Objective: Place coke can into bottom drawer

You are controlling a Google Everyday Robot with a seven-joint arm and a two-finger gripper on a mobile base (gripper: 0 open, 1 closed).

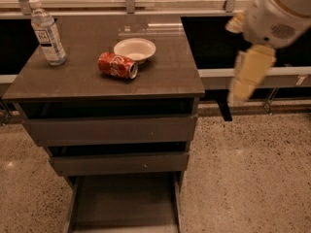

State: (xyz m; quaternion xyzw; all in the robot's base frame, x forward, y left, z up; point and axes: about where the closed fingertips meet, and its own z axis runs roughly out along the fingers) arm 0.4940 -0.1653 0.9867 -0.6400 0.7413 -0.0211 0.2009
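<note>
The coke can, red with white lettering, lies on its side on the dark cabinet top, just in front of a small white bowl. The bottom drawer is pulled out at the foot of the cabinet, and its flat dark floor is bare. My gripper hangs as a cream-coloured, blurred shape below the white arm housing. It is to the right of the cabinet, beyond its right edge, well above the height of the top. It holds nothing that I can see and is well apart from the can.
A clear water bottle stands at the back left of the top. The white bowl sits behind the can. Two flat-fronted drawers sit above the open one. A railing and a dark ledge run behind, and speckled floor lies to the right.
</note>
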